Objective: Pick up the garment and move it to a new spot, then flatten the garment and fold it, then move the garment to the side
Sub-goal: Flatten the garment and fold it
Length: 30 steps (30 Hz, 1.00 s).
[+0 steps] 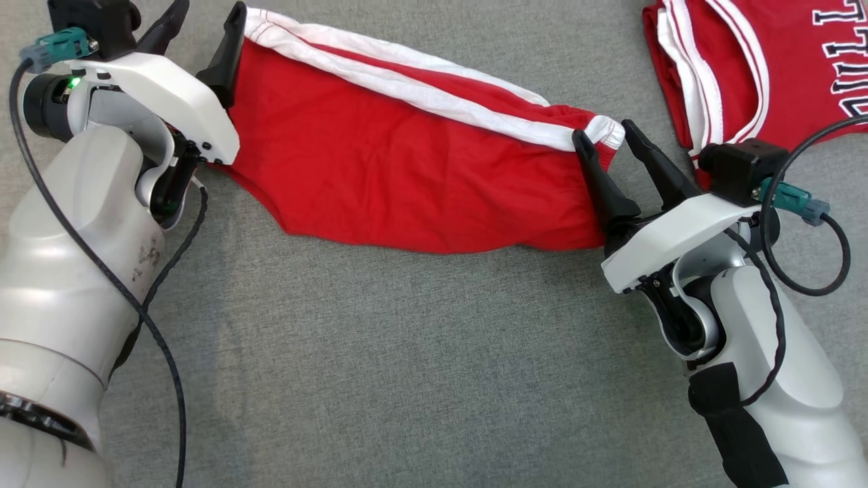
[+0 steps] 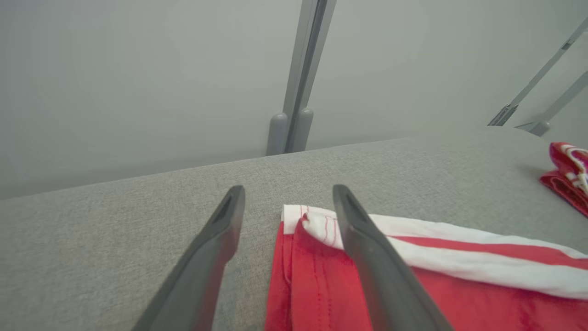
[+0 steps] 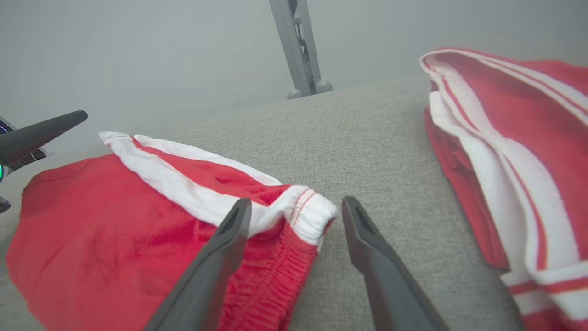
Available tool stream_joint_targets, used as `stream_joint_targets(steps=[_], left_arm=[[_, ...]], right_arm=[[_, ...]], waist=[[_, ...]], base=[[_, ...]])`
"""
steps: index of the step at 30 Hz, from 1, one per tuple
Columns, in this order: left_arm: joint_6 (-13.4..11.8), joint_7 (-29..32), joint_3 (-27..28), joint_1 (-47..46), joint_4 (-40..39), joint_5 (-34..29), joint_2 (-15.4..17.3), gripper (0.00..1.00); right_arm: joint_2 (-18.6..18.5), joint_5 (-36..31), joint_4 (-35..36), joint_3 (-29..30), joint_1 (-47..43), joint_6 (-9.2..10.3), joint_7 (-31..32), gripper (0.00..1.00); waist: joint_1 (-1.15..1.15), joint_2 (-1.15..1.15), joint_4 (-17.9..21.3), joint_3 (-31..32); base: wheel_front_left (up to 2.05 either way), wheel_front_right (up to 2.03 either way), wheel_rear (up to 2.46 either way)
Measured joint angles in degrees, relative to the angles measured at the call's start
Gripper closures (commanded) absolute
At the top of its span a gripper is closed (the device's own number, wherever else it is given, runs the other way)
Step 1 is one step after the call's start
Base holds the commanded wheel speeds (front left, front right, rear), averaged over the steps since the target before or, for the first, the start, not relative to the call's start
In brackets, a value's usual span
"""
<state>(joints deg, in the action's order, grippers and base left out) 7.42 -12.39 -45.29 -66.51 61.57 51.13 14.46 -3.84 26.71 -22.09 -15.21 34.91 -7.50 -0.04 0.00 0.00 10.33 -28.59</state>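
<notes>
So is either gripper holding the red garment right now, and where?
Nothing is held. Both the left gripper and right gripper stand open at opposite ends of the red garment.

Surface [image 1: 407, 352] lies open before garment [image 1: 407, 163]; jersey [image 1: 759, 68] crowds right.

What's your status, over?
Left gripper open at one end of the red garment, right gripper open at the other. Garment lies unheld. Folded jersey beside right gripper, apart from garment.

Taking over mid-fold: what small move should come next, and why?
Probably lift the left gripper and right gripper clear: both stand open at opposite ends of the red shorts, which lie folded flat on the grey cloth.
</notes>
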Motion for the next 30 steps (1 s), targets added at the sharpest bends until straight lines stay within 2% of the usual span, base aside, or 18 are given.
stream_joint_targets(steps=[8,16,18,22,23,24,27,30], left_arm=[[0.01,1.87,-2.54,1.43,-5.24,3.49,4.01,0.0],[0.01,10.13,-5.71,3.08,-12.73,9.64,11.29,0.0],[0.01,14.1,-6.28,3.41,-15.19,12.25,12.95,0.0],[0.02,26.58,-7.66,4.91,-21.35,20.51,15.95,0.0],[0.01,29.59,-8.09,4.84,-22.54,21.73,17.25,0.0],[0.01,35.04,-8.89,4.76,-24.24,24.36,19.96,0.0],[0.01,41.08,-10.26,3.71,-25.76,26.19,22.83,0.0],[0.01,44.64,-10.16,2.5,-26.26,28.38,24.68,0.0]], right_arm=[[-0.7,1.59,1.47,1.03,-1.36,0.0,-0.77,0.0],[-2.79,4.1,3.35,1.48,-4.39,0.01,0.12,0.0],[-3.28,4.11,4.23,1.53,-5.08,0.0,0.68,0.0],[-4.03,4.14,7.05,1.72,-6.74,0.01,2.01,0.0],[-4.14,4.14,8.01,1.74,-7.3,0.01,2.3,0.0],[-4.26,4.13,10.38,1.67,-8.24,0.01,3.05,0.0],[-4.2,4.04,13.68,1.74,-9.85,0.01,4.12,0.0],[-3.96,3.45,16.29,1.72,-11.29,0.01,5.09,0.0]], waist=[[0.0,0.0,-0.12,2.9],[0.0,0.0,0.21,5.57],[0.0,0.0,0.42,6.14],[0.0,0.0,1.21,6.72],[0.0,0.0,1.47,6.7],[0.0,0.0,2.11,6.56],[0.0,0.0,3.35,6.08],[0.0,0.0,4.71,5.22]], base=[[0.0,0.0,0.0],[0.0,0.0,0.0],[0.0,0.0,0.0],[0.0,0.0,0.0],[0.0,0.0,0.0],[0.0,0.0,0.0],[0.0,0.0,0.0],[0.0,0.0,0.0]])
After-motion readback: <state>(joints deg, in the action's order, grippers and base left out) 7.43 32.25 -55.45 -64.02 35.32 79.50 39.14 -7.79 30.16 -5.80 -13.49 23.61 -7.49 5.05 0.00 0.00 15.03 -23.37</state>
